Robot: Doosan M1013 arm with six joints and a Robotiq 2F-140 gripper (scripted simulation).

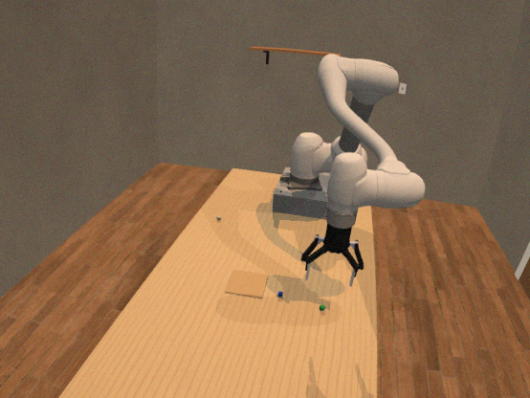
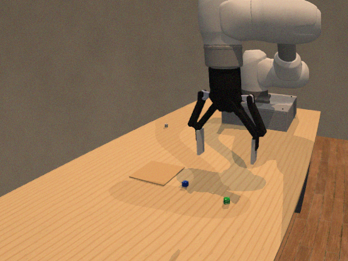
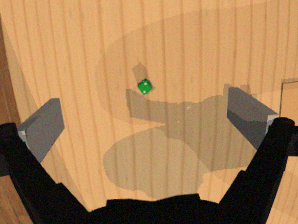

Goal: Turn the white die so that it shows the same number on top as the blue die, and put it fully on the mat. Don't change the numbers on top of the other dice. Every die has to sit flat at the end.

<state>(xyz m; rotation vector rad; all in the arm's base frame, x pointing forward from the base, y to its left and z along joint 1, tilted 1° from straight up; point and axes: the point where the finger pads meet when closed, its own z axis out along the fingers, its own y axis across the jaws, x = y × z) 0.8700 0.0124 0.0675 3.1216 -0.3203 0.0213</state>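
Observation:
The white die (image 1: pixel 218 218) is tiny and sits far off on the light table, toward the robot base side; it also shows in the exterior view (image 2: pixel 166 125). The blue die (image 1: pixel 280 294) (image 2: pixel 185 183) sits just off the right edge of the tan mat (image 1: pixel 246 283) (image 2: pixel 157 172). The green die (image 1: pixel 322 307) (image 2: pixel 227 200) (image 3: pixel 145 86) lies further right. My gripper (image 1: pixel 330 277) (image 2: pixel 226 155) (image 3: pixel 145 107) is wide open and empty, hanging above the table just to the base side of the green die. The numbers on top are too small to read.
The grey robot base block (image 1: pixel 300 196) (image 2: pixel 262 113) stands at the far end of the table. The table's right edge (image 2: pixel 301 188) drops to a dark wood floor close to the green die.

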